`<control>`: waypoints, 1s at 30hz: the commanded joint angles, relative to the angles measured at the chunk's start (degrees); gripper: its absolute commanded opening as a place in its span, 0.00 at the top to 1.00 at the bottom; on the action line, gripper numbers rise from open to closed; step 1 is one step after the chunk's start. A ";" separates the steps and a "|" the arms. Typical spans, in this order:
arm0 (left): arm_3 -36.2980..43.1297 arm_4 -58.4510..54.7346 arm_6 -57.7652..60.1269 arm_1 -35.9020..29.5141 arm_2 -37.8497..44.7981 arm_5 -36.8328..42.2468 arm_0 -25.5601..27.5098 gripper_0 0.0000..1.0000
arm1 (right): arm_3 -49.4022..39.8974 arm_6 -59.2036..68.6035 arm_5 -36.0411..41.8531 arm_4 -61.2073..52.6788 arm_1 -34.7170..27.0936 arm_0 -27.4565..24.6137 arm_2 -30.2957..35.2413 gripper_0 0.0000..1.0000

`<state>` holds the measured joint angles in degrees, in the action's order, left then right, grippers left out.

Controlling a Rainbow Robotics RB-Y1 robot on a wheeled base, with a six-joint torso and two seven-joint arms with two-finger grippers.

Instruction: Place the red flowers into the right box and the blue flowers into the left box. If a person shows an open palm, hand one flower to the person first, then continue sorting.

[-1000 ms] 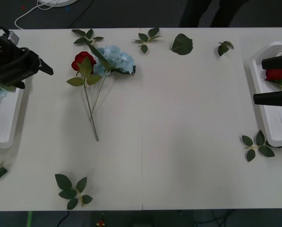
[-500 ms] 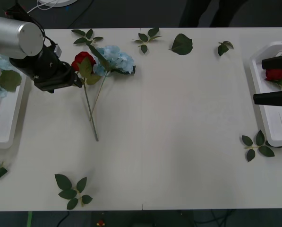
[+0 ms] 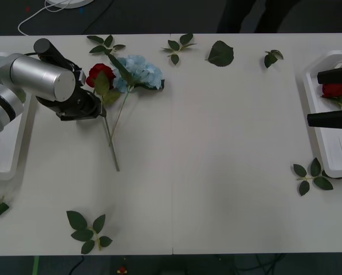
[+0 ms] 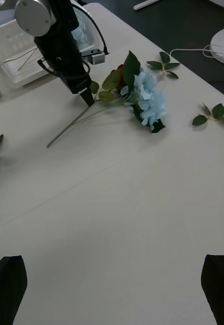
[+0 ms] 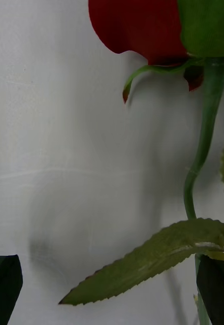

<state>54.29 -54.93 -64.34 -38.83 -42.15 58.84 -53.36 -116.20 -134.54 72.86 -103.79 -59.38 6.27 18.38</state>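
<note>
A red flower and a blue flower lie together on the table's far left, their stems crossing toward the near side. My left gripper stands open just beside the rose's stem, below the bloom. The left wrist view shows the red bloom, its stem and a leaf between the left gripper's fingers. My right gripper hangs open over the right box, where a red flower lies. The left box sits at the left edge. The right wrist view shows the blue flower.
Loose leaf sprigs are scattered along the far edge, near the right box and at the front left. A white cable runs on the floor beyond the table.
My left arm has swung from over the left box toward the middle and come down beside the rose's stem. The right arm has not moved.
</note>
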 commanded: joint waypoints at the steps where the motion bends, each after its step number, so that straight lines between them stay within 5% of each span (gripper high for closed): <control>1: -1.91 -1.23 3.35 1.30 -0.12 -1.80 -3.86 0.00 | -0.87 0.07 -0.62 -0.72 -2.67 -0.56 1.05 0.00; 30: -0.95 -7.47 3.52 2.53 -2.85 -3.03 -5.00 0.00 | -0.87 0.07 -0.62 -0.72 -2.67 -0.56 1.05 0.00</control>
<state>52.59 -61.60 -64.31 -36.98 -42.42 56.44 -55.05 -116.20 -134.54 72.86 -103.79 -59.38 6.27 18.38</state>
